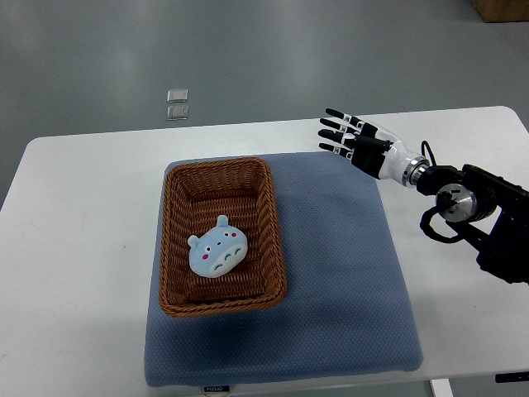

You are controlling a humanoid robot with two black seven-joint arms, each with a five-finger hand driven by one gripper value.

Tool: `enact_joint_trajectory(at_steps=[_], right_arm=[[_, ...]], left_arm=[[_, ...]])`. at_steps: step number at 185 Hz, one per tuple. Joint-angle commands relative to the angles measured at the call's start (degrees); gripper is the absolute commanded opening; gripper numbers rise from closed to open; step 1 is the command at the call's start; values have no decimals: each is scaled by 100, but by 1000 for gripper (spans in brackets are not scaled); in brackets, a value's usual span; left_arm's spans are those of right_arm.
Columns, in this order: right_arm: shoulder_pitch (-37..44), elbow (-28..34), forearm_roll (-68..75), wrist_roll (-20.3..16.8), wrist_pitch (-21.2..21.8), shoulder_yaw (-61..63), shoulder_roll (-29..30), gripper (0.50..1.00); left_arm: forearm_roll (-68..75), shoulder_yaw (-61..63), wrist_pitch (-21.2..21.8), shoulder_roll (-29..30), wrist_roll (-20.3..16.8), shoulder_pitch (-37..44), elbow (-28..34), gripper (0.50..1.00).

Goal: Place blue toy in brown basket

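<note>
The right arm (pixel 483 215) runs off the picture's right edge, so its upper part is out of sight. A brown box (pixel 502 8) at the top right corner is cut by the edge; only a corner shows. The mat (pixel 347 273) carries a small label (pixel 215 386) on its near edge, its print too small to read. Two small clear things (pixel 177 104) on the floor are too small to tell.

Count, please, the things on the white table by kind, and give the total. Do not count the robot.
Mat: 1 (blue-grey, lies on the table)
Basket: 1 (brown, on the mat)
Toy: 1 (blue, inside the basket)
Total: 3
The right hand is open above the table's far side and holds nothing.
</note>
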Motion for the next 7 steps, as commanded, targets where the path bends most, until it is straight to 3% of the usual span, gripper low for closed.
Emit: enact_joint_trajectory(at_steps=[1, 7], right_arm=[[-16, 38, 1, 2, -51, 9, 21, 913], [-25, 56, -25, 2, -77, 9, 21, 915]], left_arm=[[1, 4, 0, 0, 1, 1, 0, 1000], [1, 4, 0, 0, 1, 1, 0, 1000]])
